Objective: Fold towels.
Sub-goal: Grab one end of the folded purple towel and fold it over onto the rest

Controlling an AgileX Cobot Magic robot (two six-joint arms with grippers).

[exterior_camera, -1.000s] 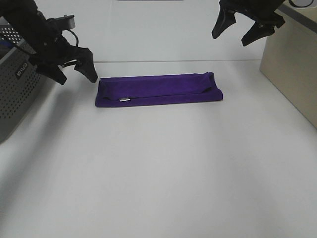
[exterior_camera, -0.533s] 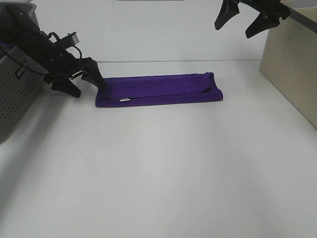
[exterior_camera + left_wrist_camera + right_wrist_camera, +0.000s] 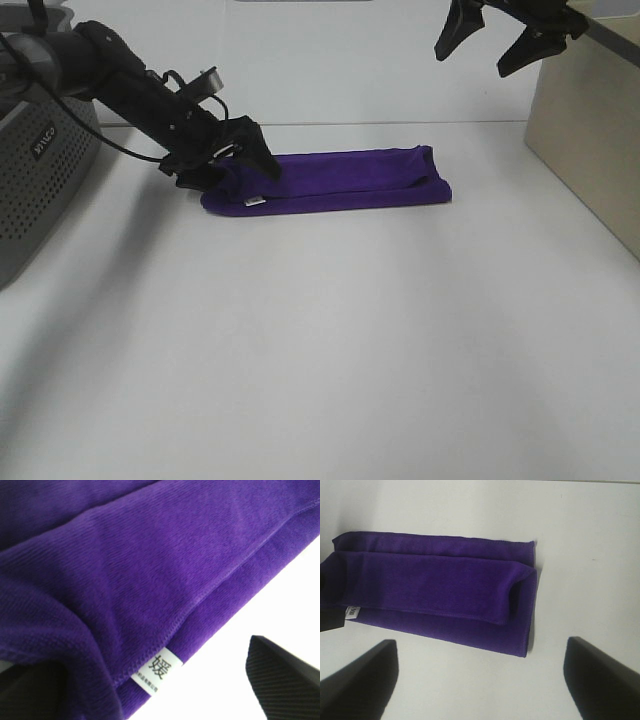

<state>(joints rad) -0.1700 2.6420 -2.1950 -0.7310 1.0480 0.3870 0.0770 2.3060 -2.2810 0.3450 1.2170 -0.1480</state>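
Observation:
The deep purple towel (image 3: 340,180) lies folded into a long strip on the white table, with its small white tag (image 3: 254,201) at the front left edge. My left gripper (image 3: 232,172) is down at the strip's left end, open, with its fingers either side of the bunched cloth. The left wrist view shows the tag (image 3: 156,671) and purple cloth (image 3: 150,570) between the two black fingertips (image 3: 280,675). My right gripper (image 3: 495,45) hangs open and empty high above the strip's right end. The right wrist view shows most of the strip (image 3: 435,590) below.
A grey perforated box (image 3: 40,170) stands at the left edge of the table (image 3: 320,340). A beige box (image 3: 590,140) stands at the right edge.
My left gripper has dropped and moved right onto the towel's left end, pushing that end slightly to the right. My right gripper has risen a little.

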